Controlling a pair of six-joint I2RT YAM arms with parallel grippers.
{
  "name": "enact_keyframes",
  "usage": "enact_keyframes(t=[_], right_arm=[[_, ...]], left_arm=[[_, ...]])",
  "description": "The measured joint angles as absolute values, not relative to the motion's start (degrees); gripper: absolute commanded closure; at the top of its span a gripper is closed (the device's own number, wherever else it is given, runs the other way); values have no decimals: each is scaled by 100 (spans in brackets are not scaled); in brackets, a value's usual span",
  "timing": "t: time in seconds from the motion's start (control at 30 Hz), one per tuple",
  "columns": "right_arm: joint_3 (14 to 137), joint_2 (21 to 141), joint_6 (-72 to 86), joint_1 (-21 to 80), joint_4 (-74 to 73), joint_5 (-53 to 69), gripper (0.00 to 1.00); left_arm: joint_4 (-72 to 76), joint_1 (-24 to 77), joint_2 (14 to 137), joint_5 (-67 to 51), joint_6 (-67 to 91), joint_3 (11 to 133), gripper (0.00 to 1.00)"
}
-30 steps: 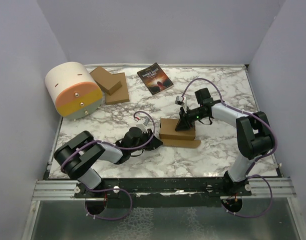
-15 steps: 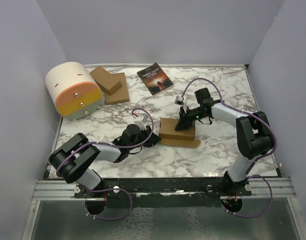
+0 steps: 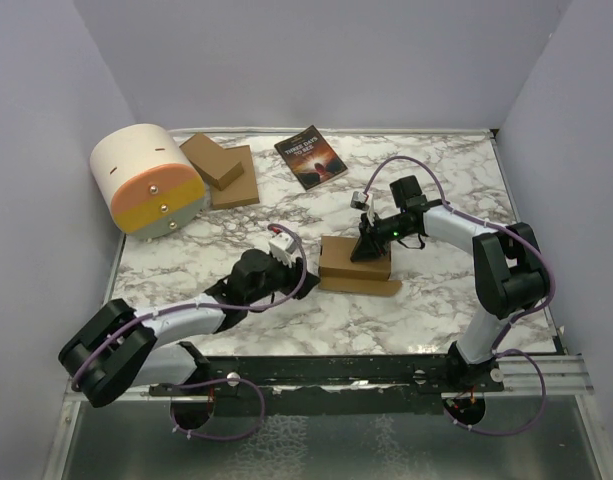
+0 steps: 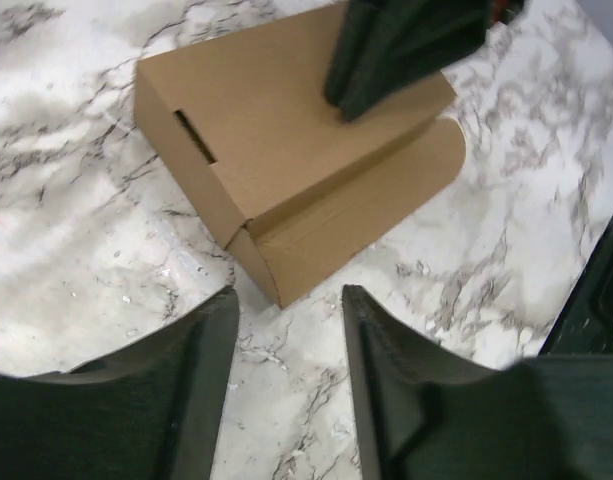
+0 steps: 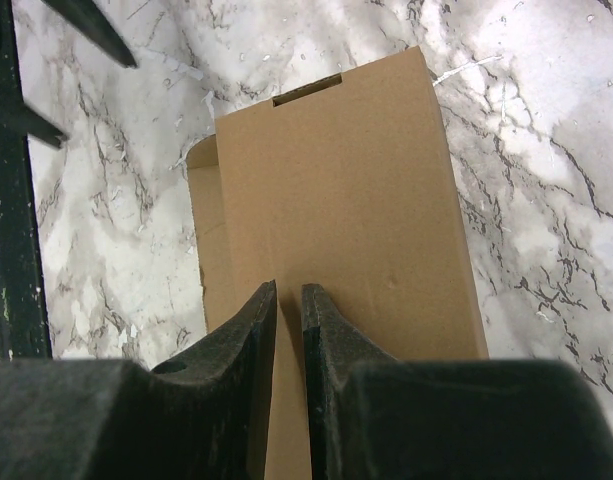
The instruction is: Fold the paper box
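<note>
- The plain brown cardboard paper box [image 3: 356, 260] stands already brick-shaped near the middle of the white, grey-veined marble tabletop [image 3: 436, 300], a little toward its right edge. One rounded flap [image 4: 426, 170] lies flat on the surface along the box's near side, not yet tucked.
- The right claw [image 5: 286, 293] bears down on the box's top panel, clenched to a mere slit with nothing in it. I read this as a hold-down, so the carton neither slides nor springs open while the other arm works.
- The left claw [image 4: 288, 300] hovers low just off the box's left end, released, its fingers apart and touching nothing. It seems lined up with the near corner of that end, below the slot [image 4: 194, 137] in the end face.
- Whether that end face is fully tucked is hard to tell from these views.
- At the far-left corner sit a cream-and-orange rounded container [image 3: 146, 180] and, just beside it, a stack of flat brown cardboard pieces [image 3: 221, 170]. A dark-covered book [image 3: 311, 157] lies by the far edge. All three are well apart from the work.
- Plain pale lilac walls [image 3: 336, 60] close in the far, left and right sides.
</note>
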State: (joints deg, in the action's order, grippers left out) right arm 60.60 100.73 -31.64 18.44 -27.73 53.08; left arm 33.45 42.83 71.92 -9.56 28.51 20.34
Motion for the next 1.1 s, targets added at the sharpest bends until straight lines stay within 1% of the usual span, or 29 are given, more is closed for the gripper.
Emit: enact_keyframes(t=[0.1,0.17,0.27,0.47,0.6,0.8,1.1], right_arm=[[6060,10073,-3162,1844,-2773,5308,82],[6062,10073,-3159,1844,-2773,5308,82],[6075,10095,-3155,1844,-2775,5312,82],[6086,10106,-3151,1844,-2783,5323,82],[6088,10108,-3151,1844,-2783,5323,82],[6090,10110,-3151,1844,-2786,5325,82],[6114,10134,-3151,1844,-2801,5341,82]], left_arm=[[3205,4593,6753,-958,1592,1973,22],[3520,4869,6355,-963,652,1754,18],[4206,5186,6160,-1046,-893,1347,17],[4270,5275,7199,-1363,-3461,1575,16],[4128,5332,7841,-1452,-4471,1975,16],[3795,5415,8451,-1555,-5345,2502,16],[3599,5489,8919,-1542,-5760,2628,15]])
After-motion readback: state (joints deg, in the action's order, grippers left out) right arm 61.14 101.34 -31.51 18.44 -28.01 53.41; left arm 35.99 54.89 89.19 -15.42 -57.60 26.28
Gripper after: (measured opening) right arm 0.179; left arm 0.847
